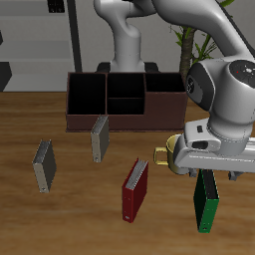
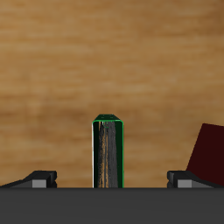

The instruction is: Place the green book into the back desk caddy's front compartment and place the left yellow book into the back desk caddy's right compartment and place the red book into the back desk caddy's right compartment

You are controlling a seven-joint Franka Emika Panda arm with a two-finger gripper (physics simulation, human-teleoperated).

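Observation:
The green book (image 1: pixel 206 199) stands upright on the table near its front edge. My gripper (image 1: pixel 206 176) hangs right over it, open. In the wrist view the green book (image 2: pixel 109 150) stands midway between my fingertips (image 2: pixel 39 178), with a wide gap on each side. The red book (image 1: pixel 134 189) stands beside it and also shows in the wrist view (image 2: pixel 210 153). The left yellow book (image 1: pixel 100 137), grey-tan, stands at the far left, away from the back desk caddy (image 1: pixel 120 124). The caddy's small front compartment (image 1: pixel 126 107) sits between two large end sections; one end is close beside my arm.
A grey twin book (image 1: pixel 44 164) stands nearer the caddy. My arm and wrist (image 1: pixel 229 95) loom beside the caddy's end. A potted plant (image 1: pixel 189 40) stands behind the table.

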